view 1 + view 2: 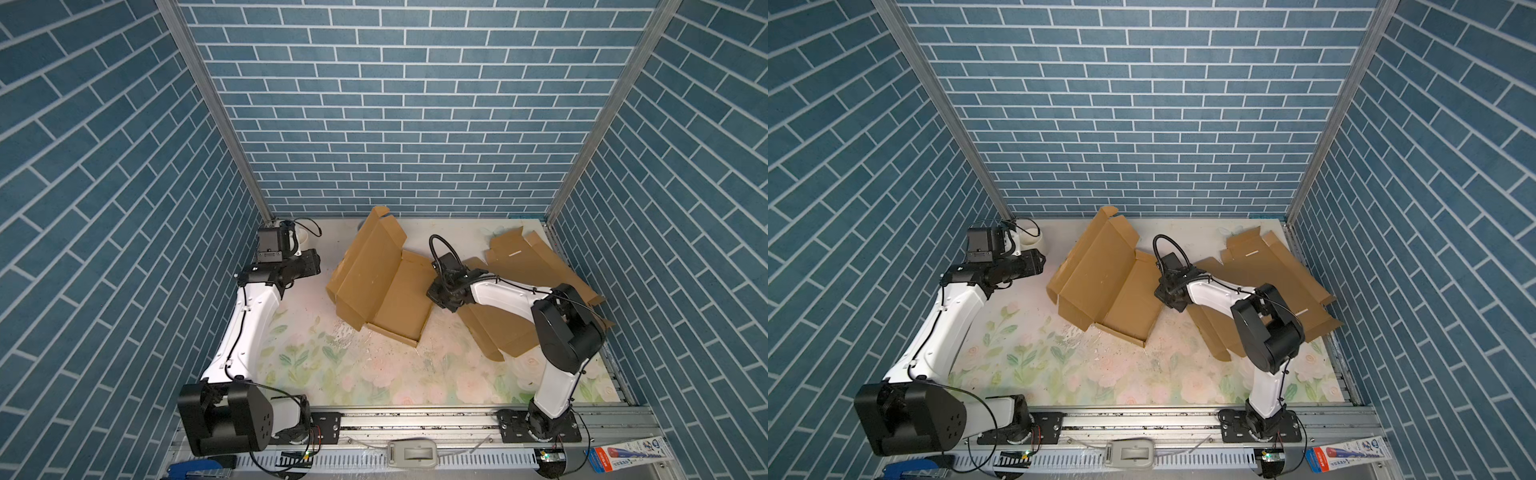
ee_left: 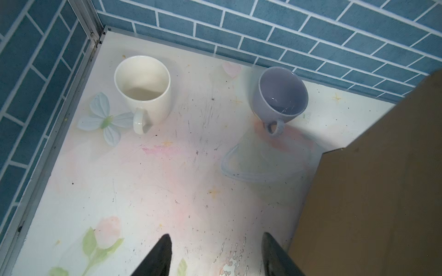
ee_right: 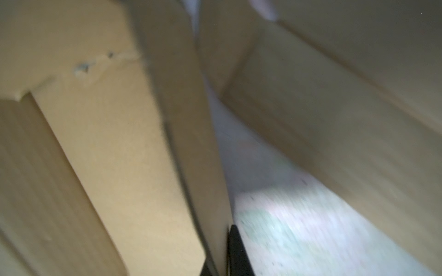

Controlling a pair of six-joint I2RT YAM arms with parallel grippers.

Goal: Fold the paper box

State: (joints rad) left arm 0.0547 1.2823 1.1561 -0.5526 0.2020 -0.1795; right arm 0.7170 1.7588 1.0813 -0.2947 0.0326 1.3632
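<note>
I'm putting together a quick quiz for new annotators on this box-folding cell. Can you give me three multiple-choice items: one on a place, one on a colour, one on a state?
1. The white mug stands:
A) by the far left corner of the table
B) at the front rail
C) at the right edge

2. The other mug, nearer the paper box, is:
A) red
B) grey-blue
C) green

3. The left tool is:
A) shut on a mug
B) gripping cardboard
C) open and empty

Answers:
1 A, the wall corner shows just behind it in the left wrist view.
2 B, its bowl and handle are grey-blue.
3 C, its fingers stand apart over bare table.
</note>
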